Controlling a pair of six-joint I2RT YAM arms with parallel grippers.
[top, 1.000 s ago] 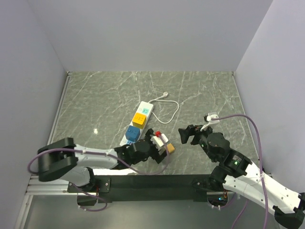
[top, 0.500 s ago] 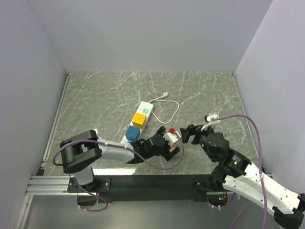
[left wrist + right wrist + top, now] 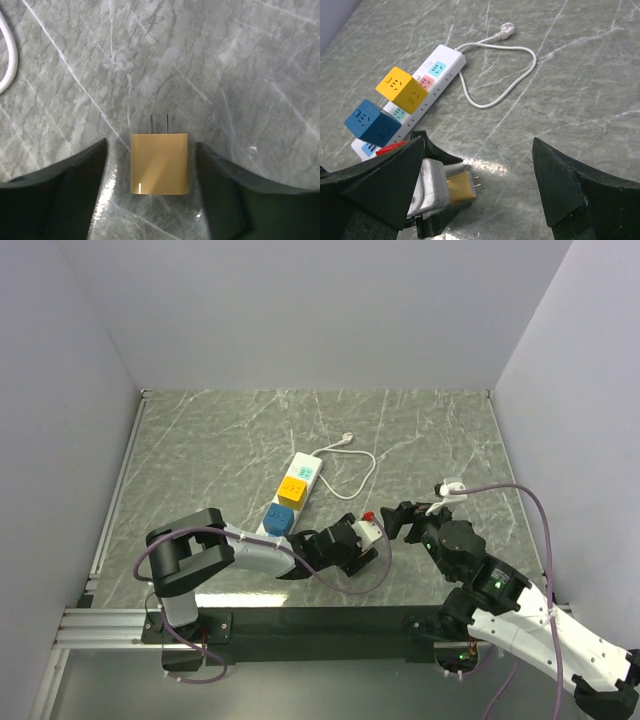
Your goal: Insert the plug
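Note:
A tan plug (image 3: 159, 164) lies flat on the marble table, its two prongs pointing away from my left wrist. My left gripper (image 3: 151, 150) is open with a finger on each side of the plug and a gap at both sides. In the top view the left gripper (image 3: 362, 540) covers the plug. The right wrist view shows the plug (image 3: 460, 189) under the left gripper's white body. My right gripper (image 3: 478, 142) is open and empty, just right of the left one (image 3: 393, 519). The white power strip (image 3: 293, 492) lies behind them.
The strip carries a yellow cube adapter (image 3: 402, 89) and a blue cube adapter (image 3: 372, 122), also seen from above as yellow (image 3: 292, 487) and blue (image 3: 281, 519). Its white cable (image 3: 506, 75) loops to the right of it. Grey walls enclose the table on three sides.
My left gripper has moved to the right across the table, close to the right gripper, and now straddles the plug. The right gripper has shifted only slightly.

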